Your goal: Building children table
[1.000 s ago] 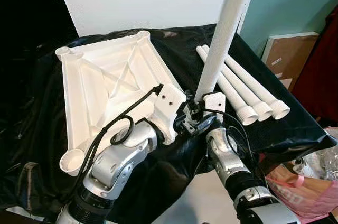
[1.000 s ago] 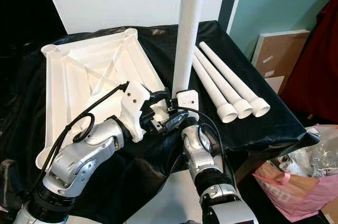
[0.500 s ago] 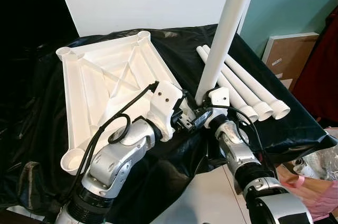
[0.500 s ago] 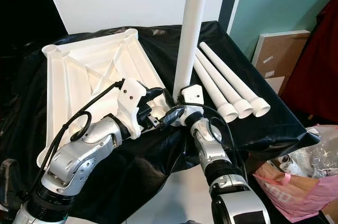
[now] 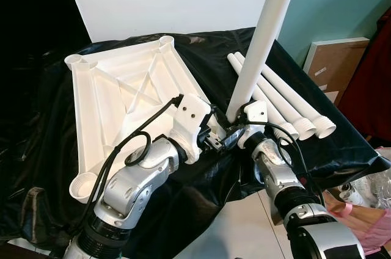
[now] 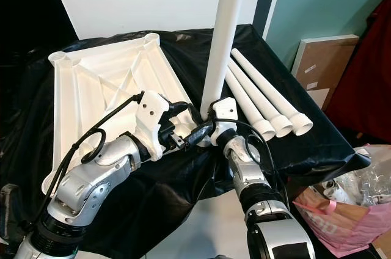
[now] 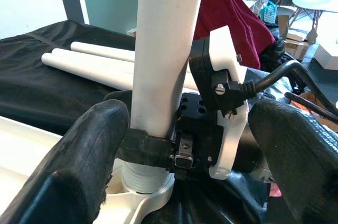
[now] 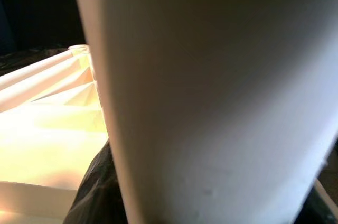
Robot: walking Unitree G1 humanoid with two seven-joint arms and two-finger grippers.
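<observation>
My right gripper (image 7: 153,147) is clamped on the upright table leg (image 5: 264,39), low down near its threaded end; in my left wrist view one black finger (image 7: 145,149) wraps across the front of the leg just above the threads. The leg stands nearly vertical, leaning slightly toward one o'clock, with its foot seated in the near right corner socket of the tabletop (image 5: 116,97). That tabletop lies upside down, ribs showing, on the black cloth (image 5: 201,48) that covers the work surface, with round sockets at its corners.

My left gripper (image 7: 185,150) sits just beside the same corner, at about nine o'clock from the leg. Its two fingers (image 7: 79,166) are spread wide, one on either side of the leg and of my right gripper, holding nothing.

Three more legs (image 5: 287,103) lie side by side on the cloth at about three o'clock from the upright one, threaded ends toward me.
</observation>
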